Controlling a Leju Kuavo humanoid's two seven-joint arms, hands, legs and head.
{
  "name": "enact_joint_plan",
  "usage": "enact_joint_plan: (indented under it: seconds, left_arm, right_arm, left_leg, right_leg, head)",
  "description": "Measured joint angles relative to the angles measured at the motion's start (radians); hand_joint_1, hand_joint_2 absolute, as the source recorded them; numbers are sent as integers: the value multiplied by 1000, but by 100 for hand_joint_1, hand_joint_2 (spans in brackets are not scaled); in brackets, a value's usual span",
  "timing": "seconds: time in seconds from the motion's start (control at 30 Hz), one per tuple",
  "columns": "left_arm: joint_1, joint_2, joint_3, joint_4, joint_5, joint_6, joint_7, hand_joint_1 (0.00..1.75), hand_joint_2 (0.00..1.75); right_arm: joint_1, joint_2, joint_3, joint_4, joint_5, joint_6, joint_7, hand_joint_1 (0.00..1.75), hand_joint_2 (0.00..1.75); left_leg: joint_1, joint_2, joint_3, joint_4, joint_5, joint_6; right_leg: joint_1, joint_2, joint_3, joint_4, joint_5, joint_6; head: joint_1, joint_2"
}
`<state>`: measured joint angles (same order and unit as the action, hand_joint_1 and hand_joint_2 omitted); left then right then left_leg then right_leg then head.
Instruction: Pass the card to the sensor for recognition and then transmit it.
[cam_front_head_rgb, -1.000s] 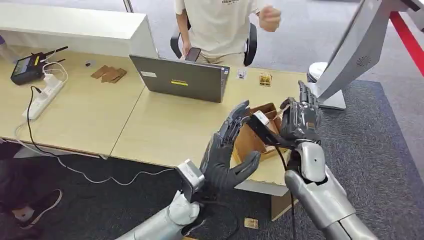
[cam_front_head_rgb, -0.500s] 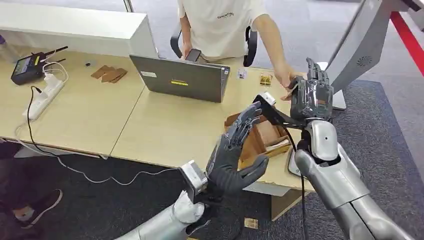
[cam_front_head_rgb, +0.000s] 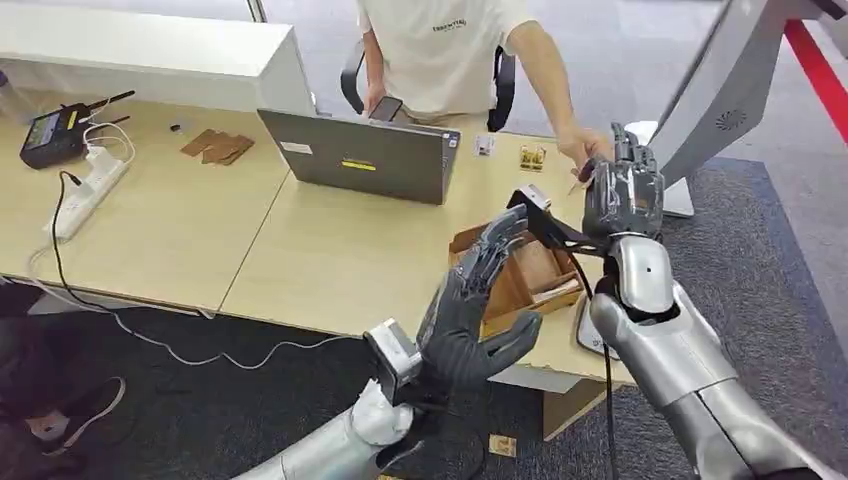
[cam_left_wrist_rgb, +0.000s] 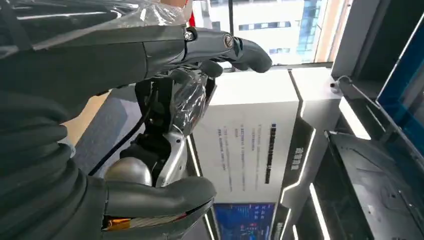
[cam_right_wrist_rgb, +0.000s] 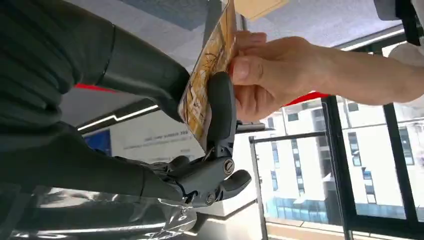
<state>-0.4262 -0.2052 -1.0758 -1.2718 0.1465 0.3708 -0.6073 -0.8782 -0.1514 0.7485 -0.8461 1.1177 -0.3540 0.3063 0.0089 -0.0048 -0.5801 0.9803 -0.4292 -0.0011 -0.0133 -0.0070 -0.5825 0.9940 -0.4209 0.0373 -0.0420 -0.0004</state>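
The card is pinched in my right hand, between thumb and a finger, raised above the far right edge of the desk. A person's hand grips the card's other end, so both of us hold it. Just right of that stands the slanted grey sensor post, its base on the carpet beside the desk. My left hand is raised over the desk's near edge, fingers spread, holding nothing, well apart from the right. Between my hands sits an open wooden box. Past it the desk is light wood, with an open laptop facing the person, and a power strip far left. Dark carpet lies right of the desk.
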Motion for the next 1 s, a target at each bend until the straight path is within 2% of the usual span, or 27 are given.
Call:
enact_joint_plan:
  seconds: [0.23,0.27,0.3,0.5,0.67,0.83,1.0]
  left_arm:
    - [-9,0,-1,0,14,2,-3,0,175]
    - [-9,0,-1,0,15,3,0,0,175]
    - [-10,0,-1,0,15,5,2,0,175]
    - [-8,1,-1,0,5,10,8,0,175]
    - [0,3,-1,-3,-14,12,12,0,175]
    - [8,11,1,-7,-27,31,15,0,175]
    - [13,27,5,-23,-40,64,30,0,175]
  right_arm:
    - [-53,34,14,102,29,22,26,175,175]
    - [-58,41,18,123,21,18,30,61,175]
    - [-63,43,20,139,13,15,32,0,175]
    - [-74,60,31,204,-16,-38,38,0,175]
    - [-80,72,35,227,-73,-89,18,0,175]
    - [-76,76,26,228,-226,-161,-43,0,175]
    - [-32,71,-1,190,-423,-201,-101,0,175]
  left_leg:
    - [0,0,-1,0,0,0]
    - [0,0,-1,0,0,0]
    - [0,0,-1,0,0,0]
    - [0,0,0,0,0,0]
    - [0,0,0,0,0,0]
    - [0,1,1,0,0,0]
    - [0,1,1,0,0,0]
  right_leg:
    - [0,0,0,0,-1,0]
    - [0,0,0,0,-1,0]
    - [0,0,0,0,-1,0]
    - [0,0,0,0,0,0]
    - [0,0,0,0,0,0]
    - [0,0,0,0,0,0]
    - [0,0,0,0,0,0]
  head:
    - [0,0]
    - [0,0]
    - [0,0]
    - [0,0]
    - [0,0]
    - [0,0]
    - [0,0]
